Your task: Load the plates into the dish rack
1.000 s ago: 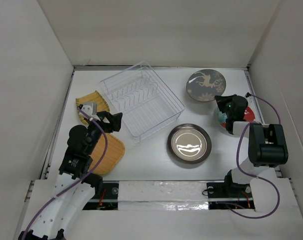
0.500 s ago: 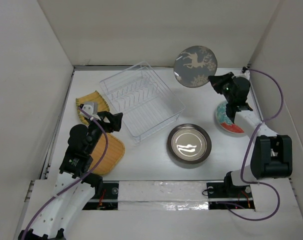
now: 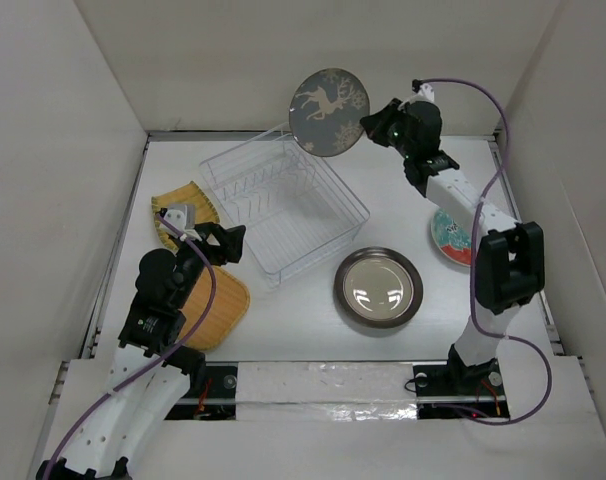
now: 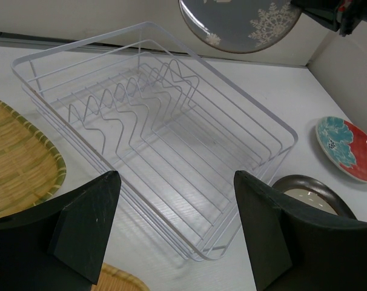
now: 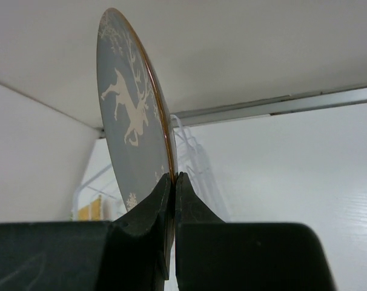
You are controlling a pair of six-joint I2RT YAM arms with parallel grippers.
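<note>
My right gripper (image 3: 376, 128) is shut on the rim of the dark round plate with a pale deer motif (image 3: 329, 110), holding it on edge in the air over the far right corner of the clear dish rack (image 3: 283, 205). In the right wrist view the plate (image 5: 132, 127) stands upright between my shut fingers (image 5: 173, 182). My left gripper (image 3: 223, 243) is open and empty just left of the rack's near corner (image 4: 159, 127). The red plate with teal flowers (image 3: 451, 240), the silver plate (image 3: 379, 288), the fan-shaped yellow dish (image 3: 183, 200) and the round yellow one (image 3: 215, 305) lie on the table.
White walls enclose the table on three sides. The rack holds nothing and its divider prongs (image 4: 132, 100) run along its middle. The silver plate (image 4: 307, 191) lies close to the rack's near right corner.
My right arm lifted the dark plate off the table and carried it left and toward the back, to above the rack's far corner. The red plate is uncovered. The left arm has not moved.
</note>
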